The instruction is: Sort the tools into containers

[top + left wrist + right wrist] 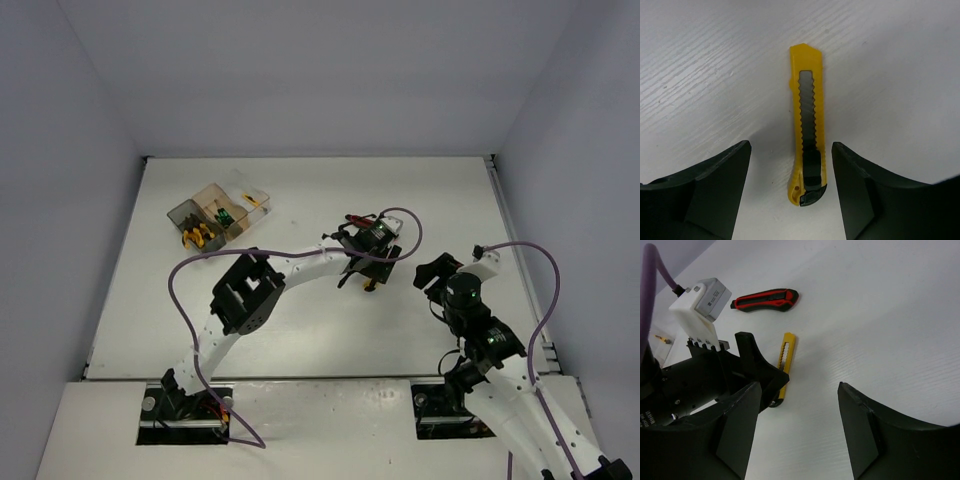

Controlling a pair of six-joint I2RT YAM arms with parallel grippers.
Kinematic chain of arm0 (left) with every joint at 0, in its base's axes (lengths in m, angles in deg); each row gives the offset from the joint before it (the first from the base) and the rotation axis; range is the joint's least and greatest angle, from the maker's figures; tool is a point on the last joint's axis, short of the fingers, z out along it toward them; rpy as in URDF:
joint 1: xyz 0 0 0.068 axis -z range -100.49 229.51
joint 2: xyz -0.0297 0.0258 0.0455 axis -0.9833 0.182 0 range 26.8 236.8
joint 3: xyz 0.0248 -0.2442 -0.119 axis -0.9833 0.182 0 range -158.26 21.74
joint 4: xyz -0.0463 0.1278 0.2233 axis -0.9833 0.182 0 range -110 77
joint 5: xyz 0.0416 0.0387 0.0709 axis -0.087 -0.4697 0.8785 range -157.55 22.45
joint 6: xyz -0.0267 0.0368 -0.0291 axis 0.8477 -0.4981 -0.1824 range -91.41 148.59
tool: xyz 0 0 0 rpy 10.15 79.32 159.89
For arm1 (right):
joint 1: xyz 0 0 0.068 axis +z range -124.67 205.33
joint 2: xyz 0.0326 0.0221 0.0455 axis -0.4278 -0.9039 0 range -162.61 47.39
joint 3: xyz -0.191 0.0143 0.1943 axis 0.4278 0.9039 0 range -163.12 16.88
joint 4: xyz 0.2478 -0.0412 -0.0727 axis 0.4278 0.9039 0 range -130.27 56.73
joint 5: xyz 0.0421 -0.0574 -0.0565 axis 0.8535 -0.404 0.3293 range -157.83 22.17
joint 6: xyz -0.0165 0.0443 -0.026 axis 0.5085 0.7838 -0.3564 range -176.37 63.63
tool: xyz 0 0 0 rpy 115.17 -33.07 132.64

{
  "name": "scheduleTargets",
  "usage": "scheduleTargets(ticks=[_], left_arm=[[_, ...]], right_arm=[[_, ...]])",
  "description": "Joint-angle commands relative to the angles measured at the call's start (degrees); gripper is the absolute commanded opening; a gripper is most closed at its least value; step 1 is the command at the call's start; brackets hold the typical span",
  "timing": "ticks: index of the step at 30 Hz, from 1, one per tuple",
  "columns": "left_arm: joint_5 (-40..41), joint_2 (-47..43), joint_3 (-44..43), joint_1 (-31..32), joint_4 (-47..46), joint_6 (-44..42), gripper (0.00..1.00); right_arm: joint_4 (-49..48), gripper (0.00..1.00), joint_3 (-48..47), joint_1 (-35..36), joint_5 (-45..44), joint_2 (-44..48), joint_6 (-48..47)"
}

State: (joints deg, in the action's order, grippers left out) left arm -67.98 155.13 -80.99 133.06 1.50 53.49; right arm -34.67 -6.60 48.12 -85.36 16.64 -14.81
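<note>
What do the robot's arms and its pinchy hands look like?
The left arm and the right arm are both made of white tubes with chunky black joints. A purple cable loops along each one. The left gripper and the right gripper each have two thick, dark, wedge-shaped fingers.

A flat white worktop [420, 190] with a faint ribbed grain is enclosed on its left, far and right sides by plain pale grey-lilac walls [320, 80] standing upright.
</note>
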Motion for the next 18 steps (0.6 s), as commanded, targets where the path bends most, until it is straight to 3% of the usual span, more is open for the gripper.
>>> scheduleTargets(ticks=[1,5,9,11,13,18], left_arm=[[3.3,0.3,-4.6,1.2,0.5,0.5,0.62],[4.2,1.4,-4.4,1.8,0.9,0.8,0.61],[7.2,1.8,-3.8,2.4,2.2,1.3,0.49],[9.8,1.2,-2.3,2.3,2.6,2.8,0.36],[11.6,0.0,-0.5,2.0,2.7,4.4,0.15],[11.8,-4.2,5.0,-0.6,1.9,7.5,0.0]], right_arm=[[-0.3,0.6,0.1,-0.3,-0.2,-0.6,0.6],[-0.3,0.6,0.7,-0.4,0.0,-0.5,0.7],[-0.2,0.6,0.9,-0.4,0.0,-0.6,0.9],[-0.2,0.6,0.9,-0.3,0.0,-0.7,1.0],[-0.2,0.6,1.1,-0.4,0.0,-0.6,1.0],[-0.3,0.6,1.3,-0.3,-0.1,-0.7,1.0]])
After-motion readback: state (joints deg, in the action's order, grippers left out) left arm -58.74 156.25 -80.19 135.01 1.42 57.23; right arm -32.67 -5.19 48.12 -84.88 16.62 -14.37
